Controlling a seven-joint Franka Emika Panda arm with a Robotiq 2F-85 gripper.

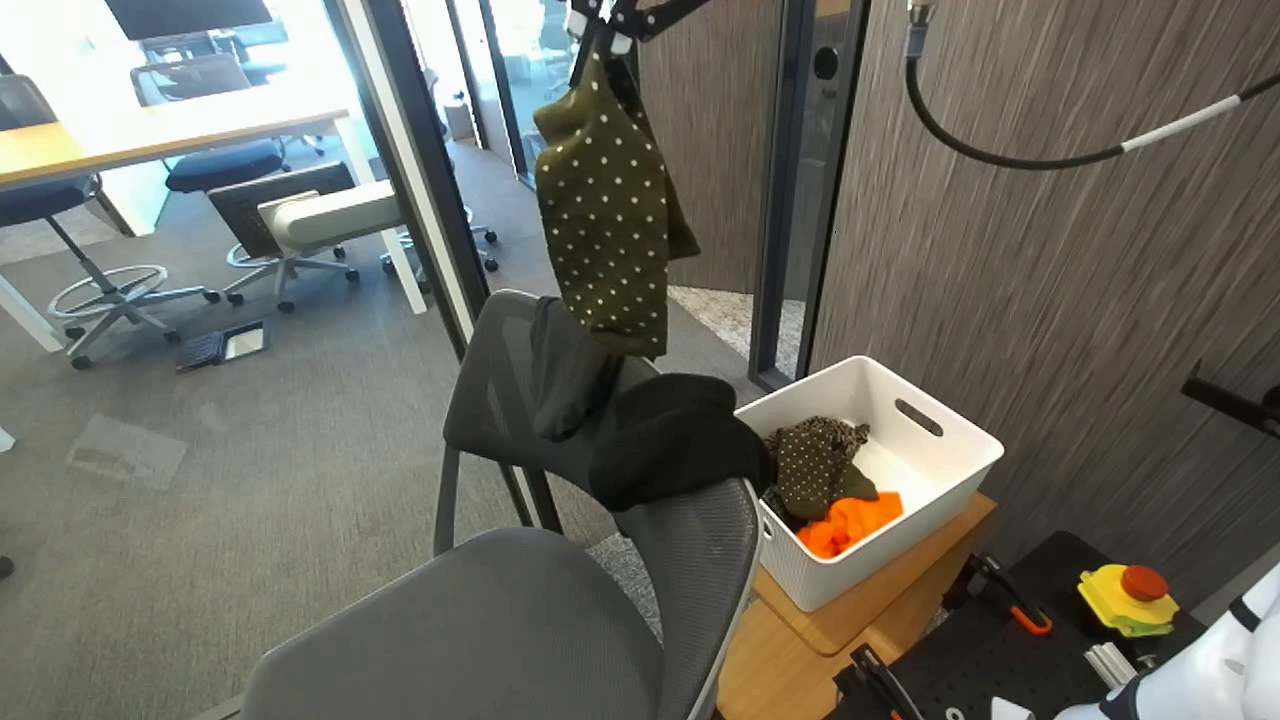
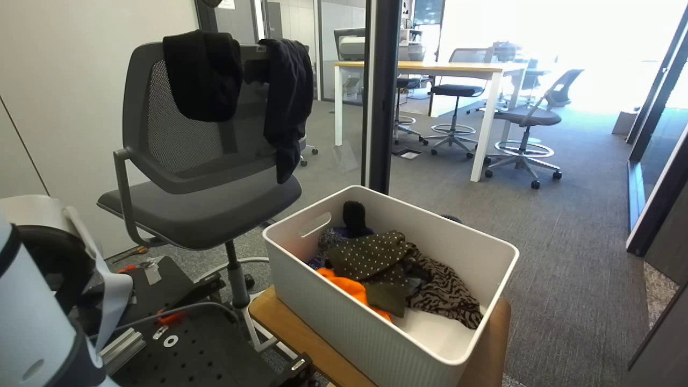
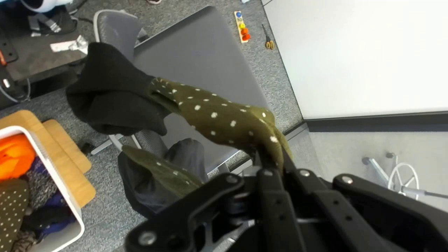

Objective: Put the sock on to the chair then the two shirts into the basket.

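Observation:
The sock point(image 1: 610, 200), olive green with pale dots, hangs from my gripper point(image 1: 605, 35), whose jaws are shut on its upper end. In the wrist view the sock point(image 3: 224, 119) droops in two strands from the fingertips, above the chair. Beneath it stands the grey chair point(image 1: 470, 620), its backrest draped with the two shirts, one black garment point(image 2: 204, 75) and another dark garment point(image 2: 290, 97) further along. Whether the sock's lower end touches the backrest cannot be told. The white basket point(image 2: 344, 328) stands beside the chair. Neither arm nor held sock shows over the chair in that exterior view.
Inside the basket lie another olive dotted cloth point(image 2: 371, 252), an orange cloth point(image 1: 850, 522) and a brown patterned cloth point(image 2: 443, 290). A wooden stand point(image 1: 810, 630) carries the basket. A glass partition post point(image 2: 382, 97) rises behind the chair. A grey-brown wall point(image 1: 1050, 300) borders the basket.

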